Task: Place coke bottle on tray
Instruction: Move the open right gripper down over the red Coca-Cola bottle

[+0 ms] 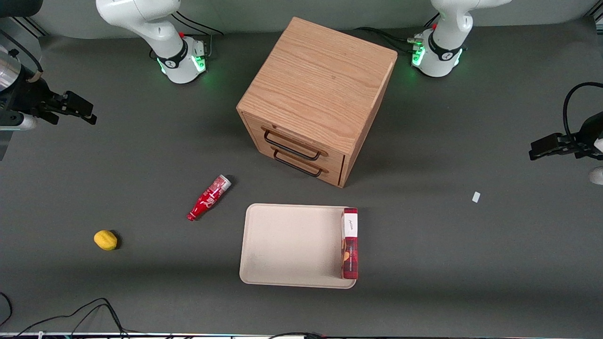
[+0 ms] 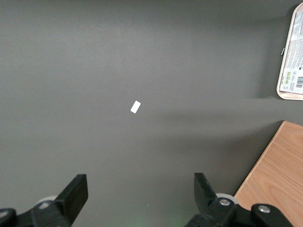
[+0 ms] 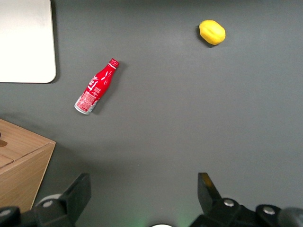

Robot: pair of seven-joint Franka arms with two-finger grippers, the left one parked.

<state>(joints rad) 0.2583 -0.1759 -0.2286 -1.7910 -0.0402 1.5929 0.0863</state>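
Grey table [image 1: 471,263]: tray [image 1: 282,245], coke bottle [image 1: 208,197], lemon [image 1: 105,239], cabinet [image 1: 318,94]

Red coke bottle [image 1: 209,197], white script; beige tray [image 1: 287,245]; black claw [image 3: 142,196].

Even, fairly bright overhead light, no glare on the matte grey table [image 1: 141,155]. The wooden drawer cabinet [image 1: 318,89] throws soft shadows to both sides. Well below the raised, spread-fingered gripper [image 1: 77,109], the coke bottle [image 3: 96,87] and lemon [image 3: 212,32] show sharp w/ small shadows. Tray [image 3: 23,42] nearly blown out.
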